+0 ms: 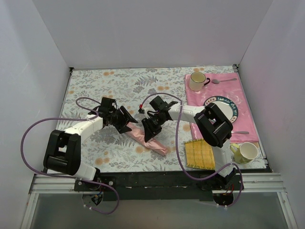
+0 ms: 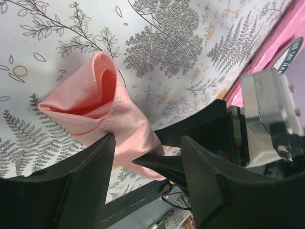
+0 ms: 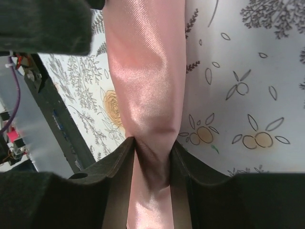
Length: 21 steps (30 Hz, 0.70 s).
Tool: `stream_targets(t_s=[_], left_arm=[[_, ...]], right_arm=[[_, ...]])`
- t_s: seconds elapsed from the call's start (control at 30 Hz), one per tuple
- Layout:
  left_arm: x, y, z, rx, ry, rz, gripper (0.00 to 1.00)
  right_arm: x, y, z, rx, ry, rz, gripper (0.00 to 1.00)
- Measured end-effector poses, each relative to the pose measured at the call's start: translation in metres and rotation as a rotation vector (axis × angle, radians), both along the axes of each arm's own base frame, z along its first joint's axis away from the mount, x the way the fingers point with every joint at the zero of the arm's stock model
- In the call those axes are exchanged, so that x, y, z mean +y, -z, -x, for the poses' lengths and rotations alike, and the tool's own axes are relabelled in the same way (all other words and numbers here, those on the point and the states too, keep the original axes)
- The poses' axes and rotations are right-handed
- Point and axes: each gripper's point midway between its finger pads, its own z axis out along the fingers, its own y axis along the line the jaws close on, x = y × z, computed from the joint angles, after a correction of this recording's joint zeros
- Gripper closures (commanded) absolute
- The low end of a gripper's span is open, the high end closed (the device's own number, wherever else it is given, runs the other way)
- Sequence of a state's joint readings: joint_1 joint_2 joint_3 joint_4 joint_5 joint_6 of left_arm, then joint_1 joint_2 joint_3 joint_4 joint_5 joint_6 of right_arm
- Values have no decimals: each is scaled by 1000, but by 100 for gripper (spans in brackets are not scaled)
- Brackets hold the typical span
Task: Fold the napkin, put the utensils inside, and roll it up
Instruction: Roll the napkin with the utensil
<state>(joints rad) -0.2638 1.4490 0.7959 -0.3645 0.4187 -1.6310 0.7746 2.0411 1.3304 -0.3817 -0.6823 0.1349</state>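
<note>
The napkin (image 1: 157,145) is a glossy salmon-pink roll lying diagonally on the fern-print tablecloth, in front of both arms. My right gripper (image 1: 151,131) is shut on the roll near its middle. In the right wrist view the gripper (image 3: 152,143) pinches the cloth (image 3: 147,71) in to a narrow waist. My left gripper (image 1: 127,125) is at the roll's upper-left end. In the left wrist view it (image 2: 147,138) is open, its fingers either side of the roll, whose open spiral end (image 2: 102,88) lies beyond them. The teal-handled spoon is not in view.
A deeper pink placemat (image 1: 248,121) at the right carries a cream mug (image 1: 197,81), an all-silver spoon (image 1: 223,80) and a plate (image 1: 228,107). A yellow slatted mat (image 1: 199,155) and a second mug (image 1: 246,152) sit at the front right. White walls enclose the table.
</note>
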Motion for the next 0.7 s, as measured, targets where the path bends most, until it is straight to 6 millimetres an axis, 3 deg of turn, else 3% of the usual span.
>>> stream_targets(t_s=[0.23, 0.5, 0.7], left_arm=[[-1, 25, -3, 62, 1, -14, 44], [-2, 28, -7, 68, 11, -20, 44], [-3, 26, -14, 59, 24, -33, 44]], right_arm=[[-14, 0, -6, -61, -8, 88, 51], [-37, -26, -3, -166, -10, 117, 50], [-65, -10, 14, -175, -24, 185, 50]])
